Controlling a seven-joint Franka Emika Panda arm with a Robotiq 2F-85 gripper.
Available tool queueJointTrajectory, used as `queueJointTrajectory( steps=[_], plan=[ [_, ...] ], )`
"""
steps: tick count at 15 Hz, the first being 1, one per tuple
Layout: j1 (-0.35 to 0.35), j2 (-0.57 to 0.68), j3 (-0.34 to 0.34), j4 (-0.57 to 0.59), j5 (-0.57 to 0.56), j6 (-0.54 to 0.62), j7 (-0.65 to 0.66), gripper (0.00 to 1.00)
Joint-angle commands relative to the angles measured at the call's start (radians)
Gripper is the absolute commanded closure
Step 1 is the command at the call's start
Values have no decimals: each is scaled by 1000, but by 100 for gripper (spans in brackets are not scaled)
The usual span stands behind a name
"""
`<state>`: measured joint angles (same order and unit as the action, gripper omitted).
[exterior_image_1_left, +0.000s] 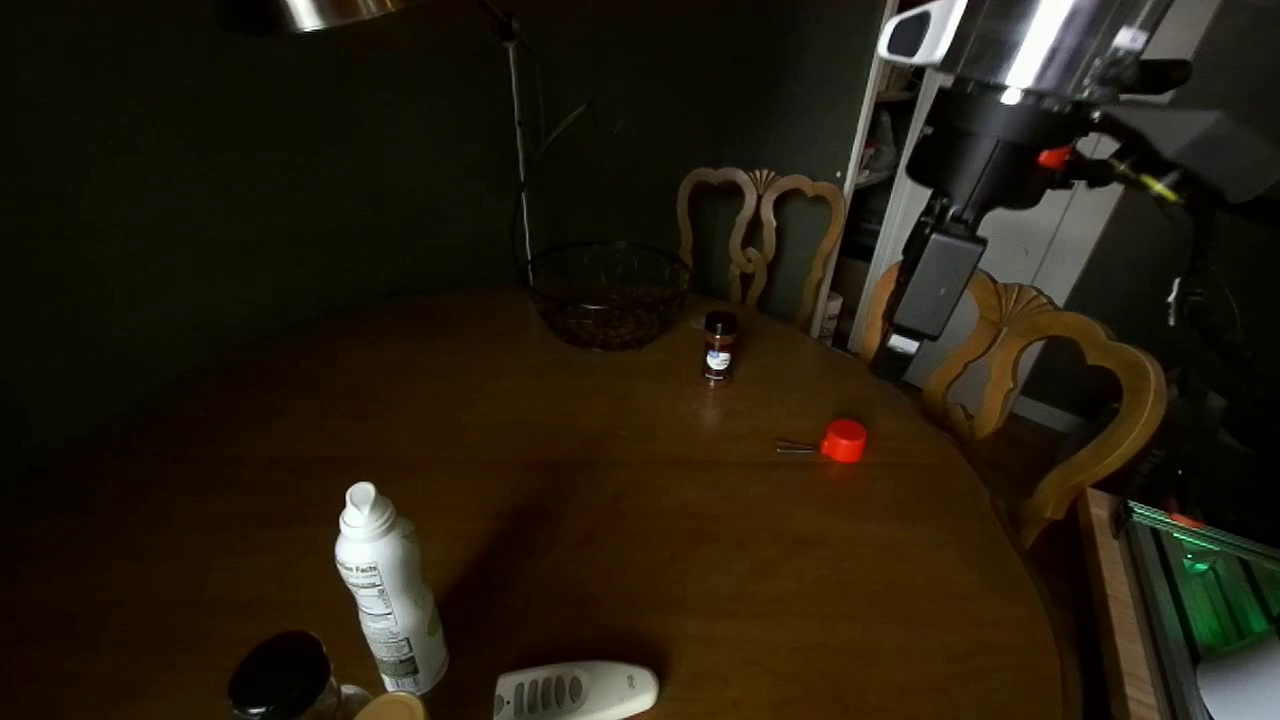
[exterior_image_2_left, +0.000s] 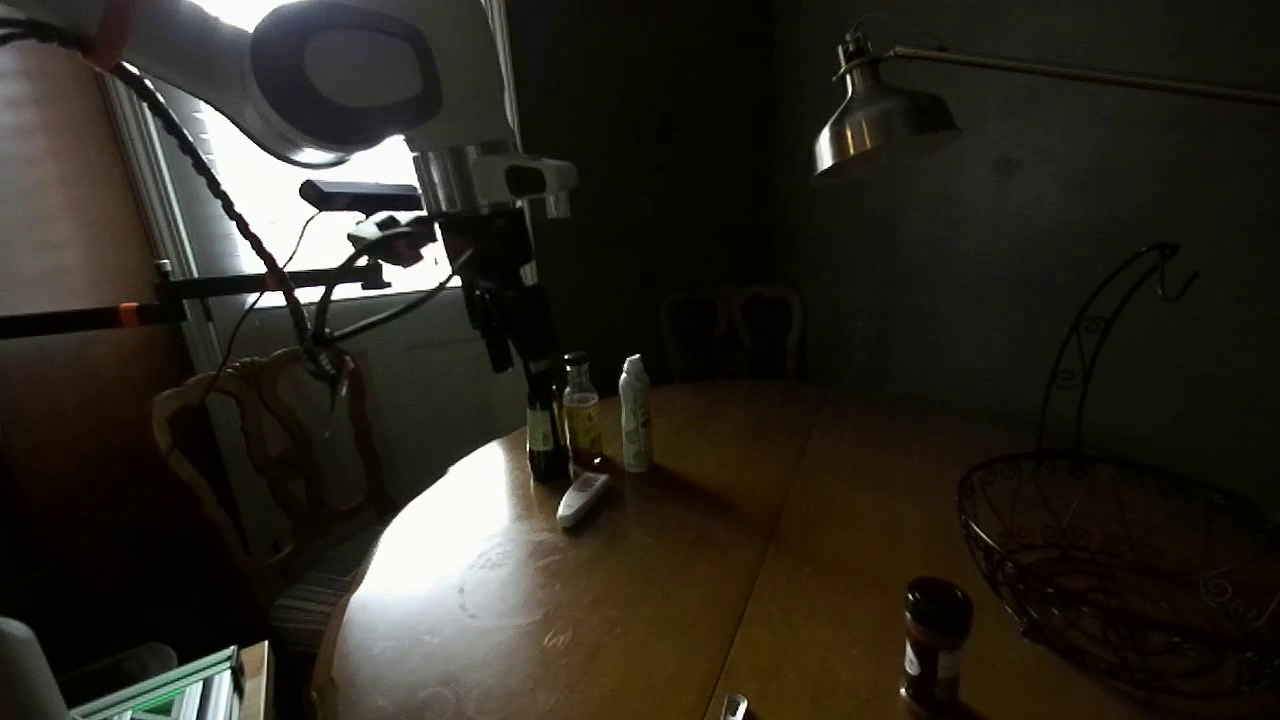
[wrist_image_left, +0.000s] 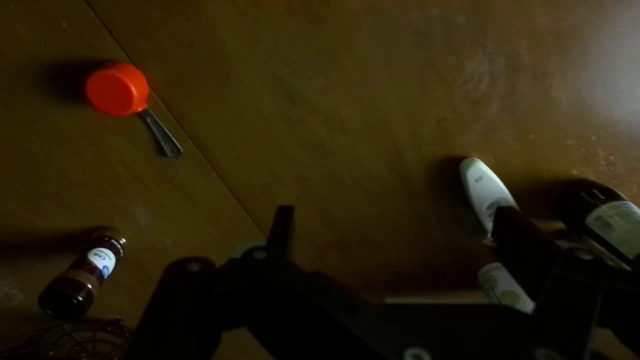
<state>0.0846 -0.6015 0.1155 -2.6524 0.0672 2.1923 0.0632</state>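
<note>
Nearest the wrist camera, the gripper (wrist_image_left: 394, 212) hangs above the table (wrist_image_left: 325, 125), fingers spread apart, holding nothing. On the table lie the remote (wrist_image_left: 482, 187) and, well apart from it, the cup (wrist_image_left: 116, 90), red with a grey handle (wrist_image_left: 161, 134). White bottle (exterior_image_2_left: 636, 415), amber bottle (exterior_image_2_left: 583, 425) and dark bottle (exterior_image_2_left: 545, 455) stand near the remote; in an exterior view the jar (exterior_image_1_left: 718, 348) stands upright near the basket (exterior_image_1_left: 600, 330)

The table (exterior_image_2_left: 600, 600) is surfaced in smooth, glossy wood; the chair (exterior_image_1_left: 1145, 400) is formed of carved wood. Shiny metal is seen on the lampshade (exterior_image_2_left: 885, 125), and dark metal wire in the basket (exterior_image_2_left: 1075, 458). The remote control (wrist_image_left: 485, 190) and red measuring cup (wrist_image_left: 117, 90) appear to be moulded in smooth plastic, with a metallic-looking handle (wrist_image_left: 160, 134) fitted to the latter. The gripper (wrist_image_left: 393, 210) is finished in matt black.
</note>
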Motion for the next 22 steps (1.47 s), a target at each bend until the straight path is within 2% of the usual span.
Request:
queueJointTrajectory(
  steps=[1,3,4,6,7,8,14,18,20,22],
  plan=[
    [-52,78,-45,-93,-107,178,-91,0],
    [-83,129,-61,-132,-178,284,-130,0],
    [-107,189,-61,-100,-225,319,-141,0],
    [-151,233,-57,-113,-308,395,-127,0],
    [-171,253,-52,-112,-340,395,-104,0],
    [-129,203,-66,-111,-282,355,-116,0],
    [-130,217,-68,-100,-288,362,-117,0],
    [-169,323,-76,-83,-340,451,-119,0],
    [-184,395,-94,-82,-360,550,-138,0],
    [-226,469,-86,-67,-428,634,-101,0]
  ],
)
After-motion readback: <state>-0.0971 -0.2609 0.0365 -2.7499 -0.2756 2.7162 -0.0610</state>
